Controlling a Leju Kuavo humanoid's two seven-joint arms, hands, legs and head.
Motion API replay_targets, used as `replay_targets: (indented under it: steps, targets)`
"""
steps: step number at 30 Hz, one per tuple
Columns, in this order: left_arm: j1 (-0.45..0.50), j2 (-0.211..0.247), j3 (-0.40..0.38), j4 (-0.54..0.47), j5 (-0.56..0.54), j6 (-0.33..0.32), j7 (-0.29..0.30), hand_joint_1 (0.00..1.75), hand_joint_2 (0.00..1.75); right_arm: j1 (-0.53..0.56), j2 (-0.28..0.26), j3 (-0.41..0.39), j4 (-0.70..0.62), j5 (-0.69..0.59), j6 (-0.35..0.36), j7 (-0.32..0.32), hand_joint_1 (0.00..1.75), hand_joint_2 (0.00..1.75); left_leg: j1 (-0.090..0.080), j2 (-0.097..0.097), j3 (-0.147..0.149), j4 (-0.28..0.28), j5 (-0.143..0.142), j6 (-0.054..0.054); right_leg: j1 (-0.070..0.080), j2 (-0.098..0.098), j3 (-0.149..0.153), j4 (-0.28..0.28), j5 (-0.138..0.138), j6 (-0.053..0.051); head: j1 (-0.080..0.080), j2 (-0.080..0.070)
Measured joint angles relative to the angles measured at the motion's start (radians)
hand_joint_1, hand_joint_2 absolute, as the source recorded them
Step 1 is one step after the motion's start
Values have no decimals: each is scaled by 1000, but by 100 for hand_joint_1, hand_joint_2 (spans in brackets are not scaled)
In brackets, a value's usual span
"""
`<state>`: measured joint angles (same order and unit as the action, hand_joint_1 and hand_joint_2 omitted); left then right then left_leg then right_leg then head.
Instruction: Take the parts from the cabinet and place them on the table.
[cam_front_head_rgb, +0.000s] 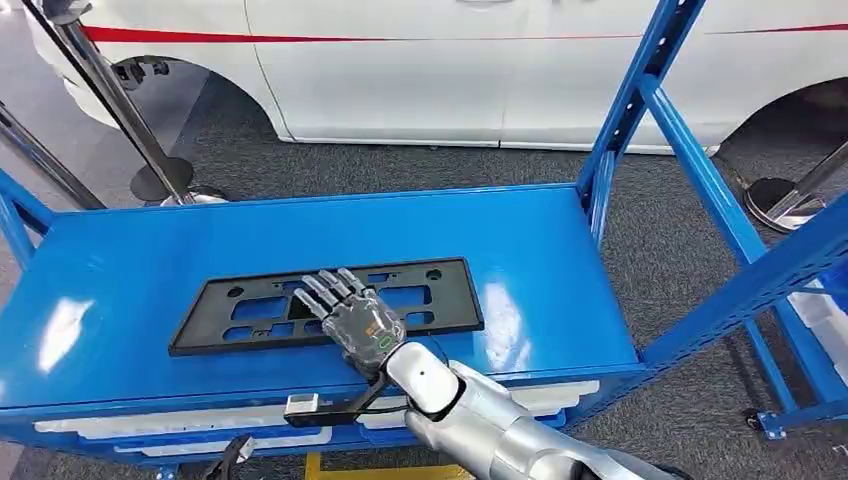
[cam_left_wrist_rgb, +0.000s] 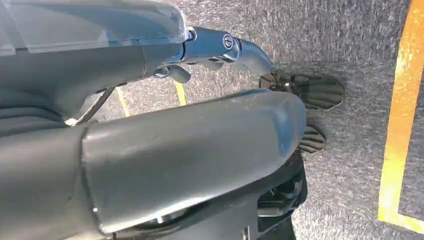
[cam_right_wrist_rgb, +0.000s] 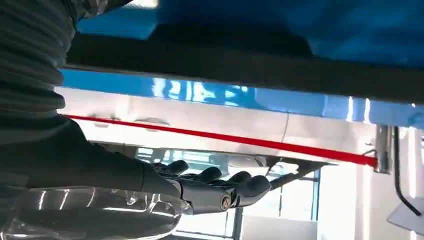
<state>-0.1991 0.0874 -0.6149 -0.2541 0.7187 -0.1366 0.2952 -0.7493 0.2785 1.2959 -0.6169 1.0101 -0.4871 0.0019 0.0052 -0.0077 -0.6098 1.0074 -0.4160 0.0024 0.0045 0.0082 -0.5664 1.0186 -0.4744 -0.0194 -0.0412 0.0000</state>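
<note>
Flat part (cam_front_head_rgb: 330, 305) on the table (cam_front_head_rgb: 120, 270), right hand (cam_front_head_rgb: 355, 318) over its middle, car (cam_front_head_rgb: 450, 60) behind.

Silver right arm (cam_front_head_rgb: 500, 425), clear-shelled hand (cam_front_head_rgb: 362, 325) w/ grey fingers (cam_front_head_rgb: 322, 292).

Right arm (cam_front_head_rgb: 500, 425): silver, enters the head view from the lower right and reaches forward and to the left. Wrist nearly straight. Right hand (cam_front_head_rgb: 358, 318): back of the hand up, clear cover over it, fingers (cam_front_head_rgb: 325, 290) extended forward, lying side by side and nearly flat. Right wrist view: right hand's dark fingers run out level, slightly curled at the tips, nothing between them. Left hand (cam_left_wrist_rgb: 165, 150): seen close in the left wrist view, hanging over the floor; thick grey thumb across the frame, fingers not readable.
</note>
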Motion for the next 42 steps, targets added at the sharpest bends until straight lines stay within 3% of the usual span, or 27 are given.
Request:
replay_targets:
  steps: [11,18,19,20,21,42]
  targets:
    - [-8,-2,-21,0,8,-7,2,0,0,-10,8,-16,114,66,-29,24,0,175,0,0,2,0,0,0,0,0,2,0,0,0,0,0]
    - [-10,-3,-26,0,18,3,2,0,0,-27,9,-18,161,130,-30,84,0,175,0,0,5,0,0,0,0,0,4,0,0,0,0,0]
    - [-10,-3,-26,0,20,3,2,0,0,-30,9,-21,168,140,-33,93,58,175,0,0,5,0,0,0,0,0,4,0,0,0,0,0]
    - [-10,-3,-27,0,23,3,2,0,0,-31,9,-24,172,146,-32,99,161,175,0,0,5,0,0,0,0,0,5,0,0,0,0,0]
    - [-10,-3,-27,0,25,3,2,0,0,-31,9,-25,178,153,-31,104,169,175,0,0,6,0,0,0,0,0,5,0,0,0,0,0]
    - [-13,-3,-50,0,51,-1,-4,0,0,-27,3,-64,212,178,-6,86,175,175,0,0,6,0,0,0,0,0,5,0,0,0,0,0]
